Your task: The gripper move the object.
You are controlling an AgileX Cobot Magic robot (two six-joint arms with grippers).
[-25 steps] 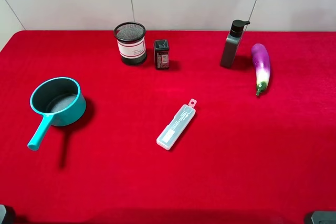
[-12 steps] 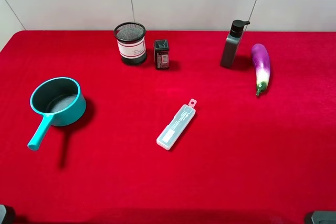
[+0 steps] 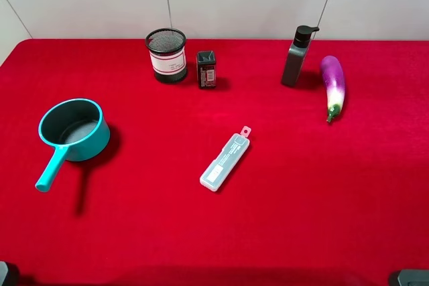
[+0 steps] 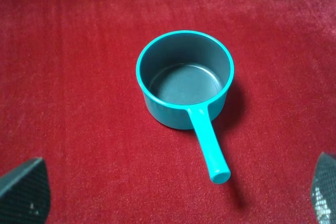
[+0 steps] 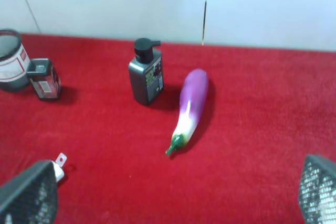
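Red cloth covers the whole table [image 3: 281, 219]. Purple eggplant [image 3: 333, 85] lies flat at the far right of the table, stem end toward the near edge, just beside a dark grey pump bottle [image 3: 295, 58] that stands upright on its left; the two look close but apart.

Right gripper [image 5: 173, 198]: only the two fingertips [image 5: 29, 195] show at the lower corners of the right wrist view, set wide apart, nothing between them. It hangs short of the eggplant [image 5: 190, 106], well apart from it, with the bottle [image 5: 145, 74] beyond.

Left gripper [image 4: 173, 195]: fingertips also spread to the corners of the left wrist view, holding nothing, above a teal saucepan [image 4: 185, 80] with its handle pointing toward the camera.

Other items: translucent white plastic case [image 3: 225, 160] lying near the table's middle; black mesh cup [image 3: 166, 55] and small dark box [image 3: 206, 69] side by side at the far edge; the saucepan [image 3: 72, 130] at the left.
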